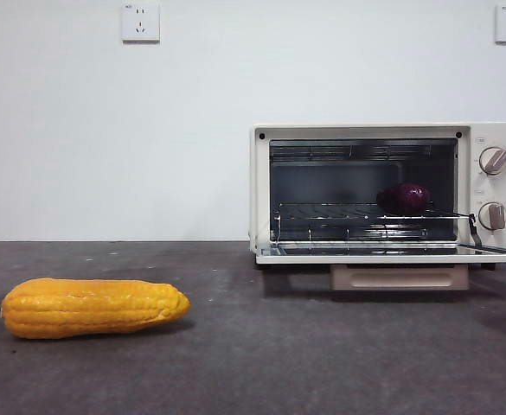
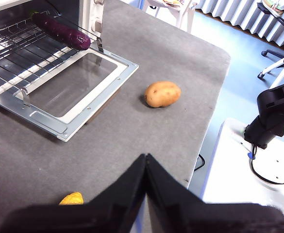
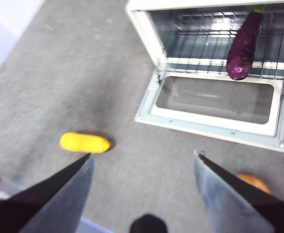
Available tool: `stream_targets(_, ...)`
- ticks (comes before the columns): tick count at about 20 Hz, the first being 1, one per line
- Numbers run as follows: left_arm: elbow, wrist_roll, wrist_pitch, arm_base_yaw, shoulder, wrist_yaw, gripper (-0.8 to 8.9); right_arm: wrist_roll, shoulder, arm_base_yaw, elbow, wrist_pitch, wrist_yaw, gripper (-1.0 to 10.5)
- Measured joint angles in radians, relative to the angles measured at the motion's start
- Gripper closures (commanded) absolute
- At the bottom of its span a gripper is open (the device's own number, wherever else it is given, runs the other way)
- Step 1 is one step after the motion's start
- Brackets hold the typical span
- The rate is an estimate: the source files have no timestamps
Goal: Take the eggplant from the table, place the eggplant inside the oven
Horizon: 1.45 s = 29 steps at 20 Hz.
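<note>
- Corn lies on its side at the left of the table, well apart from the oven; it has no part in the task and sits untouched.
- Eggplant is already inside the oven, lying on the wire rack toward the right side of the cavity, its rounded end pointing out over the rack's front edge and its green stem tip at the back.
- Oven door hangs fully open and flat, glass panel facing up, with the handle below it.
- Potato rests on the table just beyond the door's right corner, near the table edge.
- Left gripper is pulled back and high over the table with its jaws pressed together on nothing.
- Right gripper also hangs above the table in front of the oven, jaws spread wide and empty; neither arm shows in the front view.
- Progress, as I judge it: the placing is done, since the eggplant is off the table, on the rack, and free of both grippers. Nothing in the task asks for the door to be closed, so little or nothing seems left.
</note>
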Motion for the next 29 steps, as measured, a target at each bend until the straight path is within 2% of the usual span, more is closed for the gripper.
stream_targets(5, 0.000, 0.000, 0.001, 0.000, 0.000, 0.000, 8.19, -0.010, -0.113, 0.000, 0.000, -0.077, -0.002, 6.3)
stream_targets(8, 0.000, 0.000, 0.002, 0.000, 0.000, 0.000, 8.19, -0.019, -0.132, 0.000, 0.000, -0.090, -0.002, 8.4)
stream_targets(12, 0.000, 0.000, 0.011, 0.000, 0.000, 0.000, 8.19, -0.042, -0.134, 0.000, 0.000, -0.136, -0.002, 9.2)
stream_targets(13, 0.000, 0.000, 0.018, 0.000, 0.000, 0.000, 8.19, -0.048, -0.134, 0.000, 0.000, -0.143, -0.002, 9.7)
stream_targets(15, 0.000, -0.001, 0.036, 0.000, 0.012, -0.002, 8.19, -0.058, -0.134, 0.000, 0.000, -0.144, -0.002, 9.6)
stream_targets(20, 0.000, -0.020, 0.104, 0.000, 0.111, -0.091, 8.19, -0.071, -0.134, 0.000, 0.000, -0.178, -0.002, 9.6)
stream_targets(29, 0.000, -0.100, 0.407, -0.043, 0.480, -0.100, 8.19, -0.061, -0.231, 0.000, 0.000, -0.179, -0.046, 9.6)
